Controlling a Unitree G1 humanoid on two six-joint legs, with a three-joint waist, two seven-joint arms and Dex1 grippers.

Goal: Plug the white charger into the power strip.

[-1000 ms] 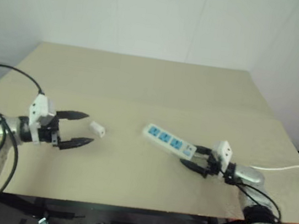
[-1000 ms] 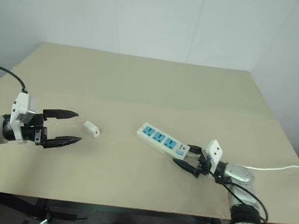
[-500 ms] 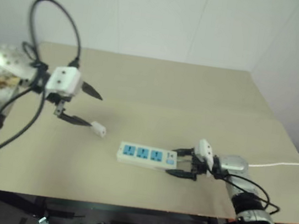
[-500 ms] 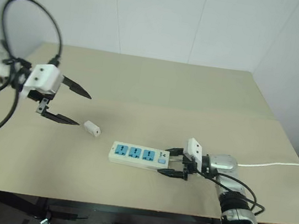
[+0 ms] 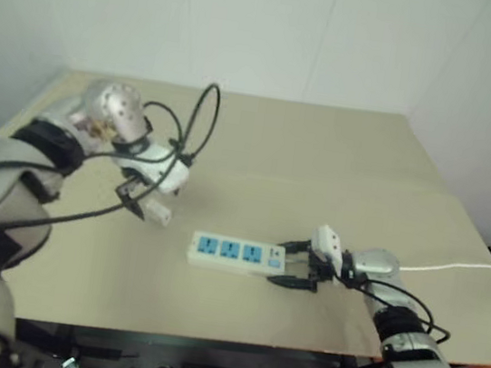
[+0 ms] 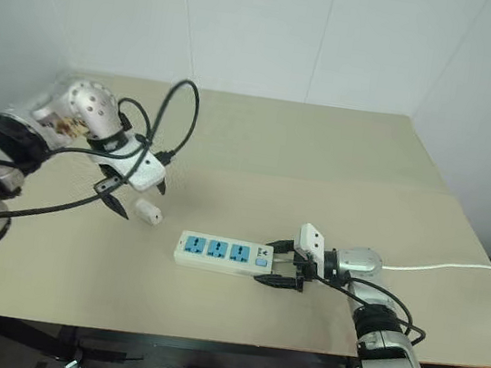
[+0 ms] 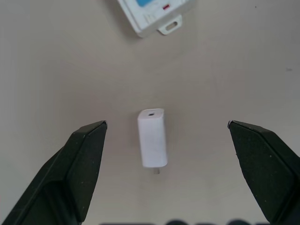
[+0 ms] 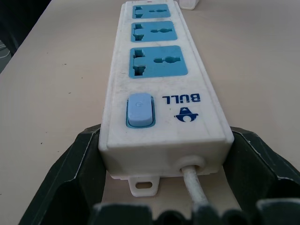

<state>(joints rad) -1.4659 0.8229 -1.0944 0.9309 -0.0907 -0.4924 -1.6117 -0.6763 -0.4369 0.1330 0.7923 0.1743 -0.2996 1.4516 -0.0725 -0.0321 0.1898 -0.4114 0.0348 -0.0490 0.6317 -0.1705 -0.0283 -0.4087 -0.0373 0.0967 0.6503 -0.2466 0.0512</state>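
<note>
Left pincer [image 7: 166, 129] now straddles white charger [image 7: 152, 138]; power strip [image 6: 222, 253] swung level.

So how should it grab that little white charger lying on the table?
Probably from straight above, closing on the two long flat sides of the white charger. It lies flat with bare table on both sides, and the left gripper already hangs open astride it.

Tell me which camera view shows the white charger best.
The left wrist view: the white charger lies flat on the table, unobstructed, between the open left gripper. In the head views it is a small white block under that gripper; the right wrist view catches just its edge past the power strip.
</note>
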